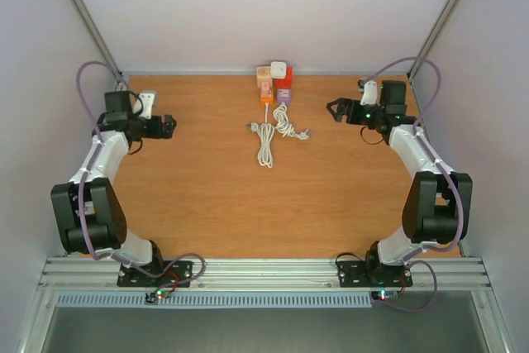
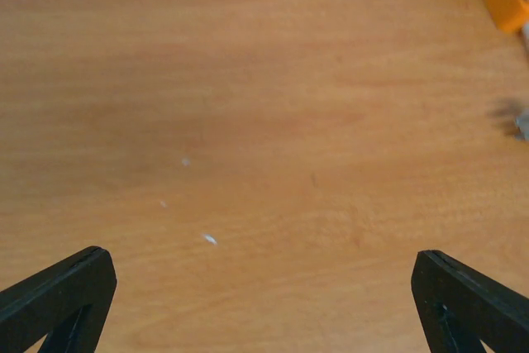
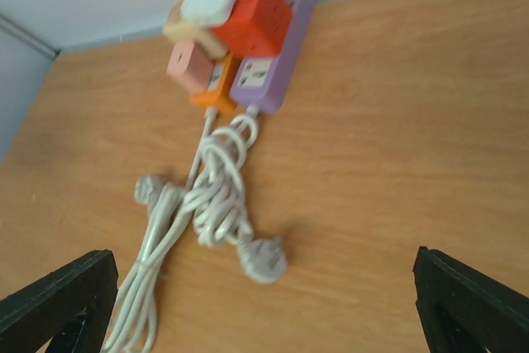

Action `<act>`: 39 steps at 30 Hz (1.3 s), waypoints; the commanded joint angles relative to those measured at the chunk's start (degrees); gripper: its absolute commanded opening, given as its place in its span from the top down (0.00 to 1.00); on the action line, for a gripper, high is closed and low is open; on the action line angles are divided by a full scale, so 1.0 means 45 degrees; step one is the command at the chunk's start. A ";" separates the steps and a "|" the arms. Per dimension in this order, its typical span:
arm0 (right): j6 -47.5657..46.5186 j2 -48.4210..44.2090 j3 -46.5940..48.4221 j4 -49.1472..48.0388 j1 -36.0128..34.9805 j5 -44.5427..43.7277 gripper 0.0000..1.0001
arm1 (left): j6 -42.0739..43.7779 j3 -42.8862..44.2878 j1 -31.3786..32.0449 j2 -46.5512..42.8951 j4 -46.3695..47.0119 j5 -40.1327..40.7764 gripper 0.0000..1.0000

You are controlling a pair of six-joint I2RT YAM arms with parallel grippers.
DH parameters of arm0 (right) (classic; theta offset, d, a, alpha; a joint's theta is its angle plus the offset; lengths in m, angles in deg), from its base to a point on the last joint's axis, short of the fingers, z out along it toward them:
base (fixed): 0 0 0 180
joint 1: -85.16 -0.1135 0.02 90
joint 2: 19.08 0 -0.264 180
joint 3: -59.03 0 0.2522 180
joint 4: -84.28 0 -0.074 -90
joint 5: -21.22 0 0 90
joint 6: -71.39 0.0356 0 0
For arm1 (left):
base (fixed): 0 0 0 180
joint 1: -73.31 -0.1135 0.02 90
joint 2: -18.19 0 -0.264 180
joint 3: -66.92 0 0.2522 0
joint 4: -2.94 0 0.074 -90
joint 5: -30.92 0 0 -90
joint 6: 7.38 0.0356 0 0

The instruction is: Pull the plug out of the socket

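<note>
Right gripper hovers spread wide, reaching inward toward the socket strips. Left gripper gapes wide too, opposite; stacked plugs look blurred.

Twin arms in black and white, trailing lilac cable

In the overhead view the left arm at eight o'clock and the right arm at four o'clock look alike: chunky black joint housings linked by white tubular segments, each standing on a flat black base plate. A lilac cable loops from each wrist along the limb to the base, where small red and green lights glow. A white block sits beside each black wrist, and a green light shows on the right one. The left gripper and right gripper are black; in the wrist views their fingers are matte black wedges at seven and five o'clock
</note>
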 commanded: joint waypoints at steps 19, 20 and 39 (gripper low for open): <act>0.1007 0.1574 0.0677 -0.0754 -0.7481 -0.5904 0.04 | -0.1504 -0.3221 0.1958 -0.2307 0.3531 0.2867 0.00; 0.1038 0.1900 0.0942 -0.0747 -0.7759 -0.6208 0.04 | -0.1516 -0.3209 0.1968 -0.2352 0.3563 0.2881 0.00; 0.1078 0.7078 0.5308 -0.0532 -0.9426 -1.0504 0.17 | -0.1515 -0.3485 0.2014 -0.3059 0.4094 0.2633 0.00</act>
